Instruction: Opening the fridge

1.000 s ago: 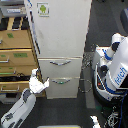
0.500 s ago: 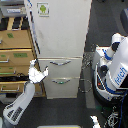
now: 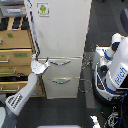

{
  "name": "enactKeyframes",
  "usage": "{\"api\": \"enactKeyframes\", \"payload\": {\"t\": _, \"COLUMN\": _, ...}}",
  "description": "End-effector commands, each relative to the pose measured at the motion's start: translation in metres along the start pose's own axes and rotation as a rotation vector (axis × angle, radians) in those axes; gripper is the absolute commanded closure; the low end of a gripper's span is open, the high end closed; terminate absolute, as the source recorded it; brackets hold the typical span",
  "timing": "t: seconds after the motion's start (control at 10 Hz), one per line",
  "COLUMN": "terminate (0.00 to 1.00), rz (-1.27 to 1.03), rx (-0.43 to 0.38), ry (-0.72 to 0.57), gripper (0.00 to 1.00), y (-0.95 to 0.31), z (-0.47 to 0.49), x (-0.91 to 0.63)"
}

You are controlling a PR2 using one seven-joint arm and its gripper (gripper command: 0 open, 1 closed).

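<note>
In the exterior view, the gripper (image 3: 40, 65) has climbed and swung toward the fridge (image 3: 62, 45) compared with a second ago, when it hung lower and further out; now its pale fingers reach the fridge's lower left edge, level with the upper drawer's curved silver handle (image 3: 61, 63). That suggests the approach is nearly over and a grasp is close, though no door or drawer looks opened yet. The fingers appear spread apart, with nothing between them, but the picture is too coarse to be sure of contact. The fridge stands upright in the middle, a tall, smooth white box with a large flat upper door bearing a small green-figure sticker (image 3: 43, 8) near its top left corner, and two drawers below. Just left of the fridge sits a tan wooden cabinet (image 3: 15, 50), matte and grainy; right of the fridge, a rounded white machine (image 3: 116, 70).
</note>
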State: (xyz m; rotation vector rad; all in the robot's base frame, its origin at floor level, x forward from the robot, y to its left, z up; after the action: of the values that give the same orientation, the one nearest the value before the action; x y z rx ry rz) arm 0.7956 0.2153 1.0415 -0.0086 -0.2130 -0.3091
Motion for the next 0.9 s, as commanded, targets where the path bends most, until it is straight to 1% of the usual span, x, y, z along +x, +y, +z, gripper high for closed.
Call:
{"api": "enactKeyframes", "payload": {"t": 0.1, "terminate": 0.00, "rz": 0.337, "rx": 0.041, "ry": 0.049, "gripper": 0.00, "y": 0.078, "z": 0.036, "x": 0.049}}
{"api": "enactKeyframes", "payload": {"t": 0.3, "terminate": 0.00, "rz": 0.325, "rx": 0.071, "ry": 0.045, "gripper": 0.00, "y": 0.080, "z": 0.036, "x": 0.049}}
{"api": "enactKeyframes", "payload": {"t": 0.4, "terminate": 0.00, "rz": 0.326, "rx": 0.071, "ry": 0.048, "gripper": 0.00, "y": 0.084, "z": 0.035, "x": 0.052}}
{"api": "enactKeyframes", "payload": {"t": 0.7, "terminate": 0.00, "rz": 0.328, "rx": 0.030, "ry": 0.062, "gripper": 0.00, "y": 0.081, "z": 0.033, "x": 0.073}}
{"api": "enactKeyframes", "payload": {"t": 0.9, "terminate": 0.00, "rz": 0.318, "rx": -0.017, "ry": 0.062, "gripper": 0.00, "y": 0.083, "z": 0.032, "x": 0.089}}
